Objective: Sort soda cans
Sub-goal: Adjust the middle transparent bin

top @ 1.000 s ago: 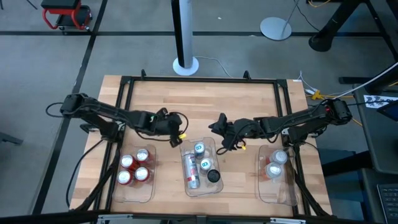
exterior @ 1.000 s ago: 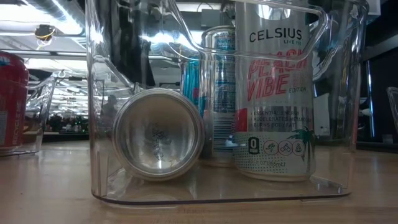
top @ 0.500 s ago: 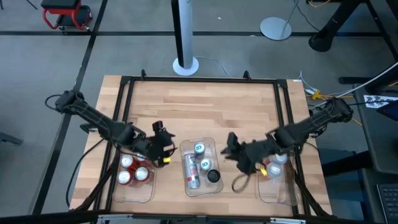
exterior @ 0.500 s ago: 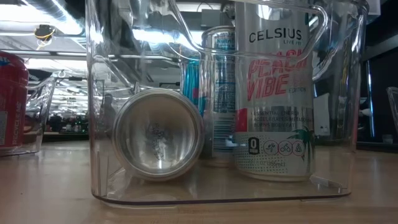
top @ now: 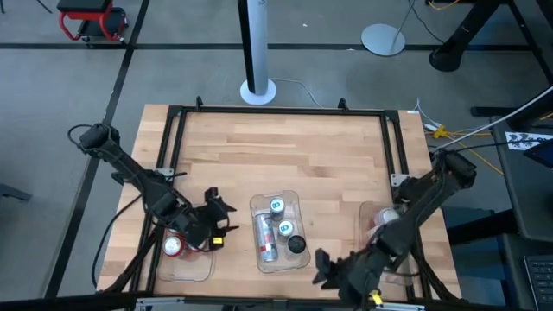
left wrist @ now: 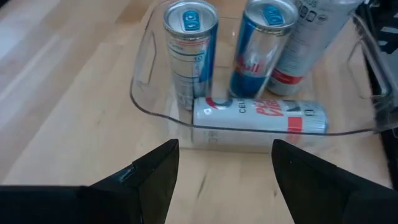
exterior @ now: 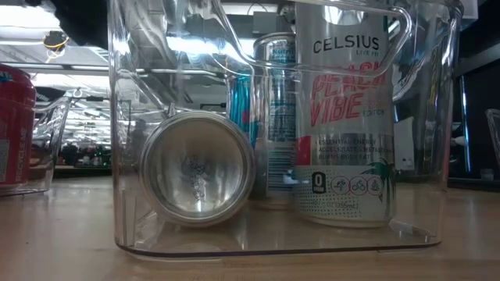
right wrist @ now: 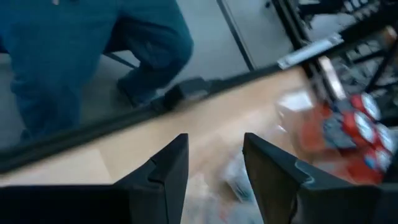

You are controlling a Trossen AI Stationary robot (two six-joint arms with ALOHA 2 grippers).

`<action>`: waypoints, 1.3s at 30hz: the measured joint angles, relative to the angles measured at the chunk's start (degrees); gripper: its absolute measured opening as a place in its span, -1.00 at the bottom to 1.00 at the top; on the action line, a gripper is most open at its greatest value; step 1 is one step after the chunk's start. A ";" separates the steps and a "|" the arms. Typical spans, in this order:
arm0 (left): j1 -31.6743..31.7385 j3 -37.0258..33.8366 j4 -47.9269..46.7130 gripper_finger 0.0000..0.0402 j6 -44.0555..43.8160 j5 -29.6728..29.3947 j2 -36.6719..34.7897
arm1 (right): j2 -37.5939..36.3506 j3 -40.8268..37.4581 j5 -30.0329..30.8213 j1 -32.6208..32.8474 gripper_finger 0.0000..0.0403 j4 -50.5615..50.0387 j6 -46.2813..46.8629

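Well, high view: I see three clear bins along the near edge of the table (top: 285, 147); the left bin (top: 192, 268) keeps the red cans (top: 174, 247), the middle bin (top: 278, 259) the mixed cans (top: 276, 207) not yet sorted, the right bin (top: 380, 212) a silver-topped can (top: 386, 217).
Left gripper (top: 218, 226): it hangs over the left bin, pointing to the middle one.
Right gripper (top: 321, 268): high above the table near the front edge, between middle and right bin.
Low view: the middle bin wall (exterior: 117, 156) fills the picture; one can lies on its side (exterior: 198, 168) and a Celsius can (exterior: 344, 117) stands upright (part of the left gripper shows at the top left).
Left wrist view: fingers (left wrist: 155, 171) stand apart with nothing between them; I judge I am lining up for the lying can (left wrist: 258, 117).
Right wrist view: fingers (right wrist: 171, 165) part-way apart, empty; a person in blue (right wrist: 93, 56) stands beyond the table.
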 joint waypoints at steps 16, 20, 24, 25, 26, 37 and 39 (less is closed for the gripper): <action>-0.71 0.02 -0.33 0.23 -6.93 -0.19 0.01 | 6.66 -0.02 6.69 -2.56 -0.23 0.66 6.63; -0.71 0.04 -0.58 0.23 -8.12 -0.19 0.02 | 7.26 -0.02 4.96 -2.56 -0.23 0.72 9.66; -0.71 0.04 -0.55 0.23 -7.93 -0.19 0.02 | 8.28 -0.02 7.30 -2.83 -0.23 -1.29 12.56; -0.71 0.04 -0.56 0.23 -7.91 -0.19 0.02 | 8.45 -0.02 7.90 -2.91 -0.23 -2.59 13.47; -0.71 0.04 -0.54 0.23 -7.90 -0.19 0.02 | 8.77 -0.02 8.22 -3.01 -0.23 -3.55 14.24; -0.71 0.09 -0.63 0.23 -6.50 -0.19 0.04 | 12.85 -0.02 5.42 -5.90 -0.24 -3.39 17.92; -0.71 0.08 -0.61 0.23 -6.44 -0.19 0.04 | 13.25 -0.02 5.22 -5.90 -0.28 -2.01 17.93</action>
